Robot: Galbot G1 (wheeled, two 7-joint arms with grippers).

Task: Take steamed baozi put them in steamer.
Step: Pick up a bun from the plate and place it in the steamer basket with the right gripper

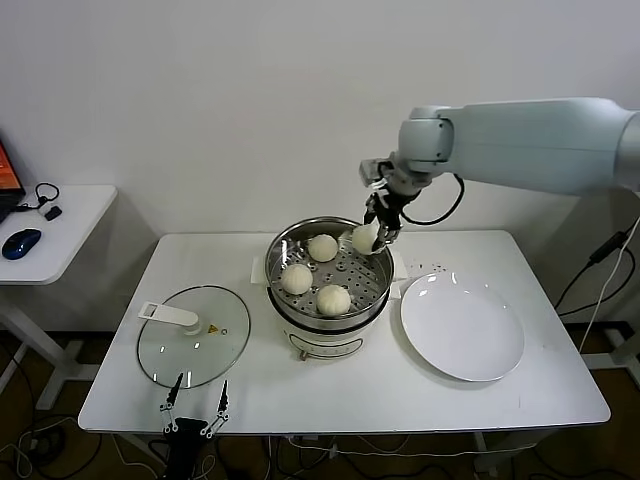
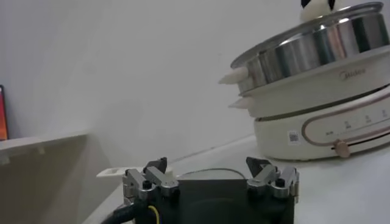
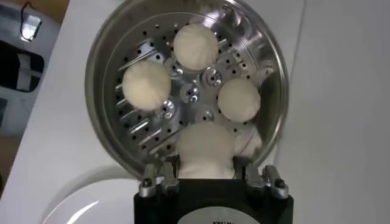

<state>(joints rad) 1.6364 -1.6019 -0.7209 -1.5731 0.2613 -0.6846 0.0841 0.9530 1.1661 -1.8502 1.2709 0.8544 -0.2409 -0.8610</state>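
While three buns (image 1: 322,247) already sit on the holed tray inside the steamer (image 1: 283,244), the right tool (image 1: 374,234), clamped on the fourth bun (image 1: 364,239), hangs above the steamer's far rim, so lowering and releasing seem next; the left tool (image 1: 196,409) waits open near the glass lid.

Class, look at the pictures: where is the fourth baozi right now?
In the head view, the fourth baozi is held in the right gripper, above the steamer's back right rim, near the three buns inside.
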